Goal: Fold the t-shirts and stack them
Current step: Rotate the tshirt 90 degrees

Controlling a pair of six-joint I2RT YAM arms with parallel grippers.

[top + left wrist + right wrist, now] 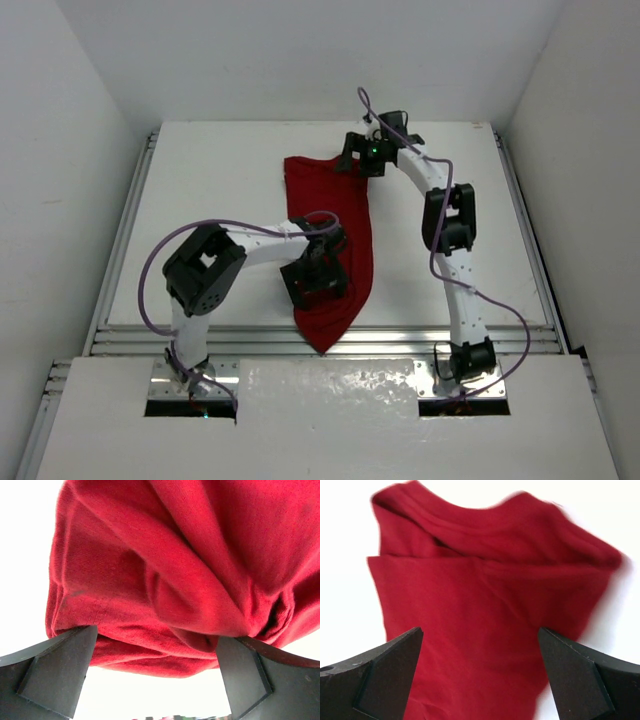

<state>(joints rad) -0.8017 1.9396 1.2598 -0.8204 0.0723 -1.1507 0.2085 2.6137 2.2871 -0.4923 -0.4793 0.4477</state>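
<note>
The dark red t-shirt (322,198) lies folded into a long narrow strip on the white table (210,190), running from the far middle to a point near the front edge. My left gripper (318,272) is over its near half, open; in the left wrist view (156,635) bunched folds of the shirt (175,555) sit just ahead of and between the wide-apart fingertips. My right gripper (353,153) is at the shirt's far end, open; in the right wrist view (480,630) it hovers above the shirt (485,605), with the collar end beyond.
Metal rails run along the table's left edge (128,230), right edge (525,230) and front edge (250,340). White walls close in on three sides. Purple cables (150,270) loop from both arms.
</note>
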